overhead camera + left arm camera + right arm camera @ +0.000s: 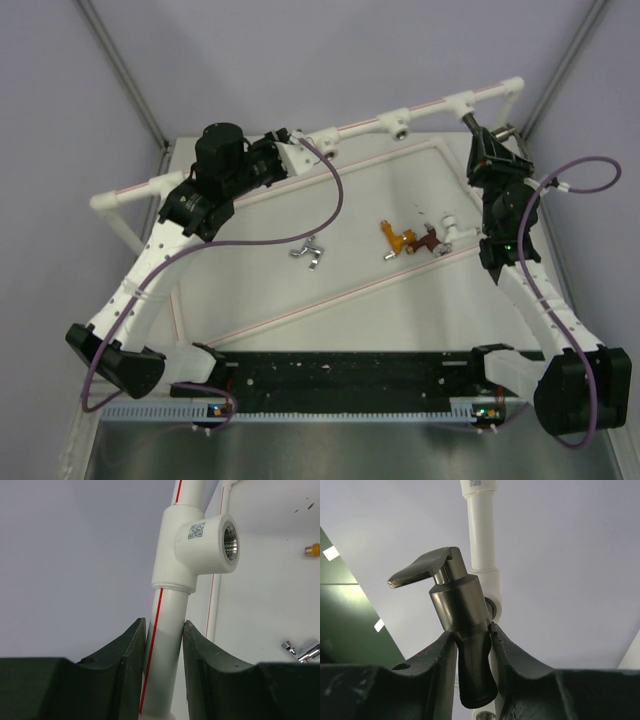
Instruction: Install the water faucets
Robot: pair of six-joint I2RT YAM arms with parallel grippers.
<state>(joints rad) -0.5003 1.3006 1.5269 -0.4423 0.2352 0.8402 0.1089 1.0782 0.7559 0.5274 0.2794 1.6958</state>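
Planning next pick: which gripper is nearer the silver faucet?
Left. The left gripper clamps the pipe beyond the silver faucet; right gripper holds the dark faucet at the pipe's right end.

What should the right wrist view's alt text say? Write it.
The right claw grips a dark grey faucet by its body, with the lever handle pointing upper left. A white pipe runs upright just behind it.
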